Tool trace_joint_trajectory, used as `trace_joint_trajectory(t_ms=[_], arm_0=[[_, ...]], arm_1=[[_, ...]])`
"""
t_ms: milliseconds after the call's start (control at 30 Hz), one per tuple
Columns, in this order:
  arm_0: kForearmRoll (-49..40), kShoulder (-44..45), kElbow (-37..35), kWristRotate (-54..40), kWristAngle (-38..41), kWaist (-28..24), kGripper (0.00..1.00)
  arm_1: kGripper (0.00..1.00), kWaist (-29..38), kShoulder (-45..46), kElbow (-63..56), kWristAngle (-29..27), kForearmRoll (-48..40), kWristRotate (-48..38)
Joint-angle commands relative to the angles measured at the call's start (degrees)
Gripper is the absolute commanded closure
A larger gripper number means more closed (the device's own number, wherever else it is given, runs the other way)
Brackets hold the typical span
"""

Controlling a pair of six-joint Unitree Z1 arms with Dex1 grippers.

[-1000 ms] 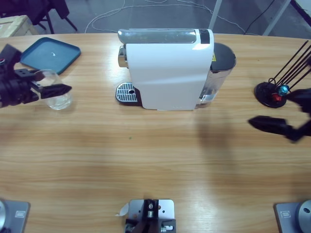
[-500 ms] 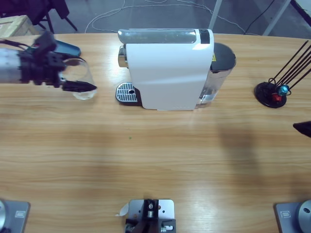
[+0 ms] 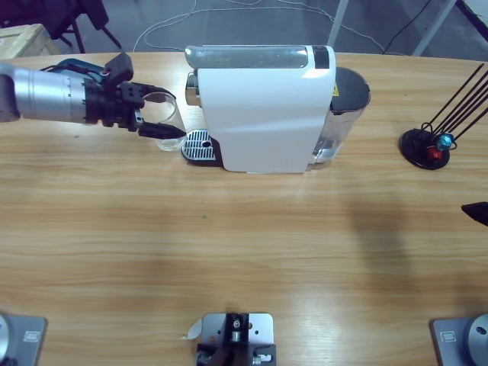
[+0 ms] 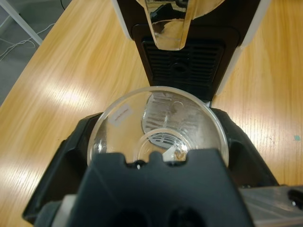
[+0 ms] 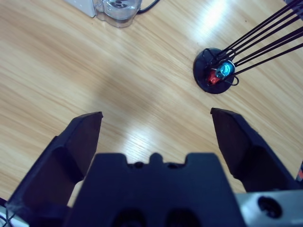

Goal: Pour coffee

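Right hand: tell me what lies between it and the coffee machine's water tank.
Only bare wooden table. In the right wrist view nothing stands between the open right hand and the clear water tank; the black capsule stand sits off to one side.

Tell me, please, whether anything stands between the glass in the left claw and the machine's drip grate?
Nothing visible does. The left claw holds the glass just beside the drip grate, with only bare table between them.

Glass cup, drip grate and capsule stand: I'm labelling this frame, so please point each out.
glass cup (image 4: 156, 118), left wrist view, on its clear inner wall.
drip grate (image 3: 198, 144), high view, on its perforated metal top.
capsule stand (image 3: 421, 146), high view, on its round black base.
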State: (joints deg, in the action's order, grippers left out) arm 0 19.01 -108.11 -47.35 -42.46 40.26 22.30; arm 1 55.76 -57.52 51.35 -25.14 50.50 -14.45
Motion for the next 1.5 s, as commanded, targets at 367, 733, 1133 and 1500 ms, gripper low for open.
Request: trace_joint_trajectory(t_ms=[367, 733, 1133, 1500], arm_0=[[0.11, -6.15, -4.88, 2.25, 0.41, 5.59, 0.915], [-0.98, -6.59, -5.67, 6.93, -3.26, 6.79, 0.915], [-3.72, -6.5, -6.18, 8.18, -6.46, 7.76, 0.694], [-3.56, -6.46, -6.02, 9.32, -6.79, 7.67, 0.021]], arm_1=[[0.0, 0.18, -1.46, -0.76, -1.05, 0.23, -0.23], [0.0, 0.16, -1.55, -0.04, -1.49, 0.34, -0.23], [0.0, 0.14, -1.78, -0.11, -1.58, 0.32, -0.23], [0.0, 0.14, -2.07, -0.34, -1.63, 0.21, -0.23]])
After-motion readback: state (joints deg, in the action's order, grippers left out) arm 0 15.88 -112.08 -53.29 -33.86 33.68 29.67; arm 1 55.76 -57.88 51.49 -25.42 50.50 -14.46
